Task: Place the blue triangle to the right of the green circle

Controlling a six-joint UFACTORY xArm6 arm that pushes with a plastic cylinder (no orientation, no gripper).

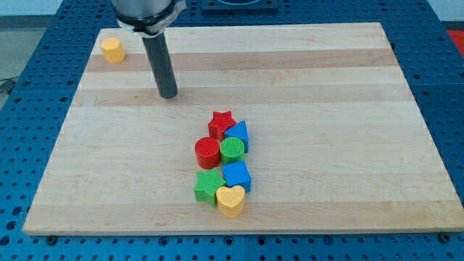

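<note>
The blue triangle [238, 135] lies near the board's middle, touching the upper right side of the green circle [232, 150]. The red star [221, 123] sits just above them and the red cylinder [206, 153] touches the green circle's left side. My tip [168, 93] rests on the board well to the upper left of this cluster, apart from every block.
A blue cube [237, 176], a green star-like block [209, 188] and a yellow heart [231, 201] sit just below the cluster. A yellow hexagon [112, 50] lies at the board's top left corner. The wooden board [348, 109] sits on a blue perforated table.
</note>
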